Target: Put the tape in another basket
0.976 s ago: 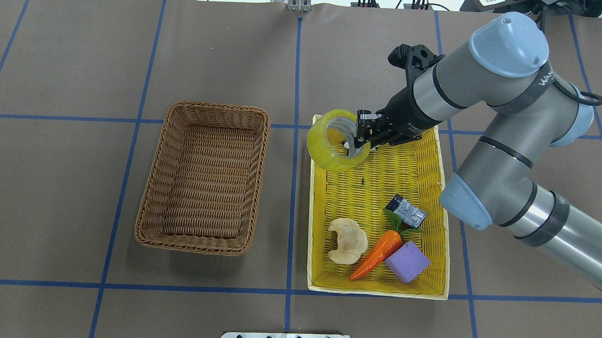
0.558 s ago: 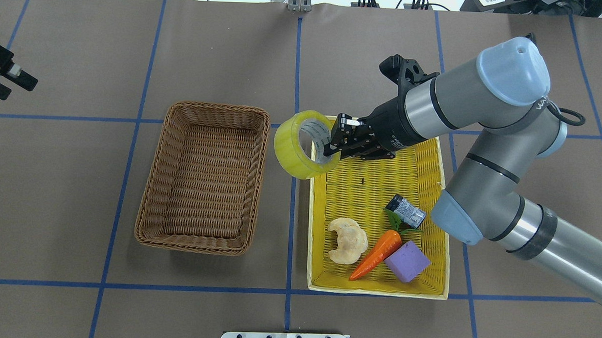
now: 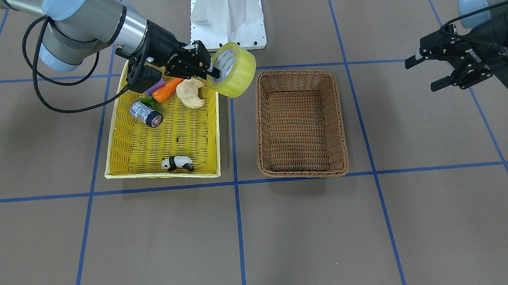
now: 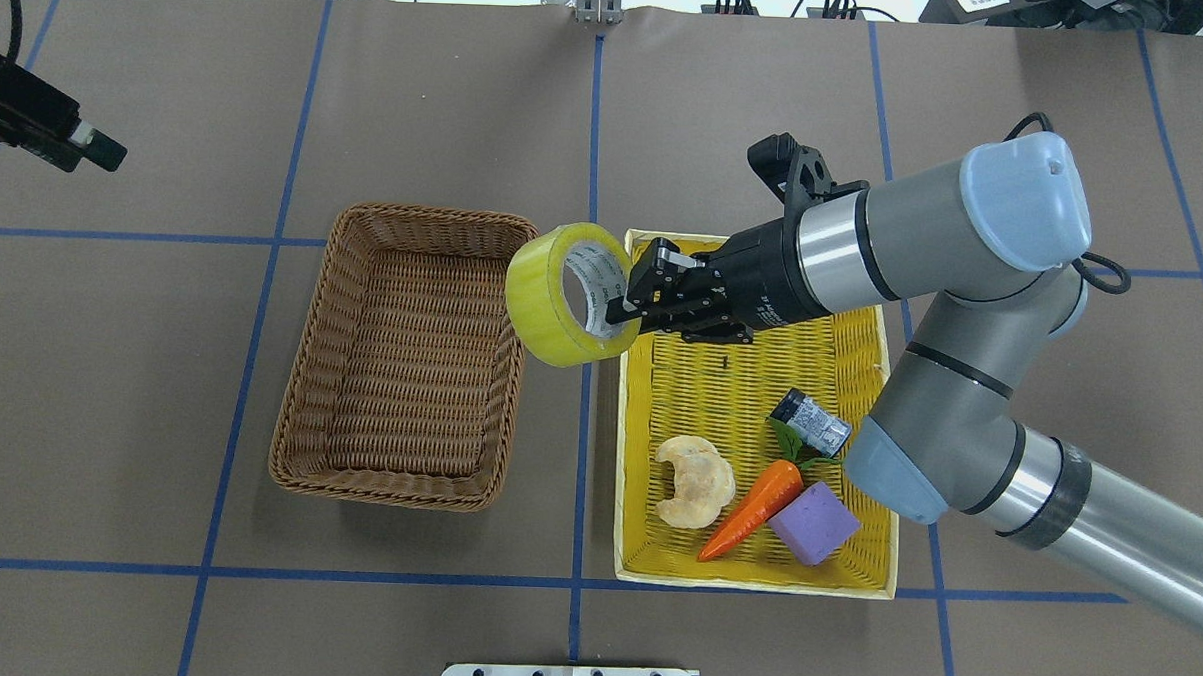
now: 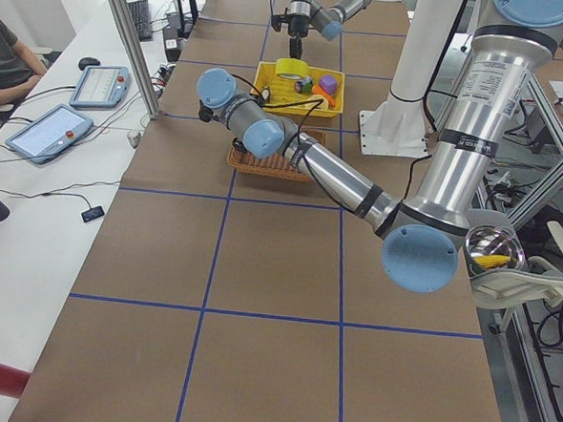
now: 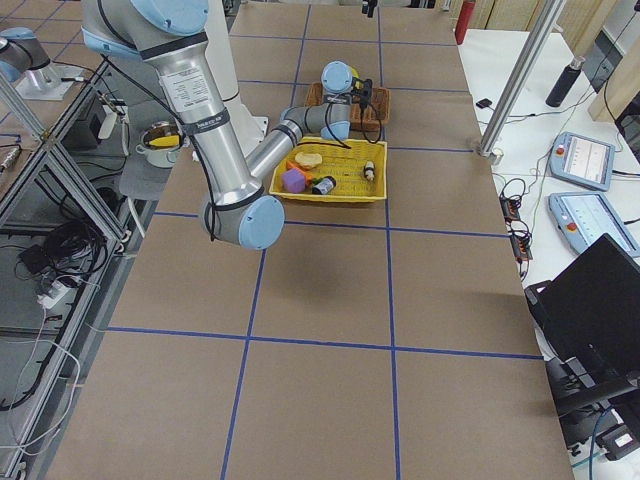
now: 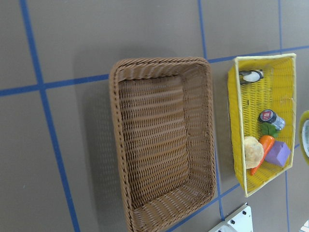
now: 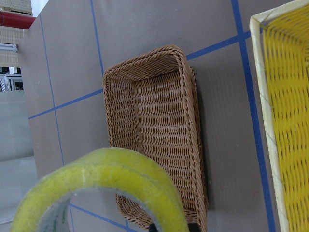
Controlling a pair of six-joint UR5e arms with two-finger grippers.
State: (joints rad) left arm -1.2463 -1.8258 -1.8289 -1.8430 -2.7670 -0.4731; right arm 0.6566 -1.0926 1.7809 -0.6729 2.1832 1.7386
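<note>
The tape [image 4: 561, 295], a yellowish roll with a white printed core, hangs tilted in the air over the gap between the two baskets, by the far right corner of the brown wicker basket [image 4: 426, 215]. My right gripper [image 4: 625, 304] is shut on the tape's wall, with one finger inside the core. The front view shows the tape [image 3: 233, 70] held by the right gripper [image 3: 214, 71] beside the brown basket [image 3: 298, 73], which holds nothing. My left gripper [image 3: 422, 74] is open and empty, off to the basket's far side; it also shows in the overhead view [image 4: 93, 145].
The yellow tray-basket [image 4: 753, 583] holds a carrot [image 4: 753, 510], a purple block [image 4: 813, 524], a pale bread piece [image 4: 695, 481], a small grey-and-black cylinder [image 4: 811, 422] and a panda figure [image 3: 177, 163]. My right arm reaches across above it.
My right gripper has carried the tape leftward from above the yellow basket's far corner to the brown basket's edge. My left gripper has come into view at the far left.
</note>
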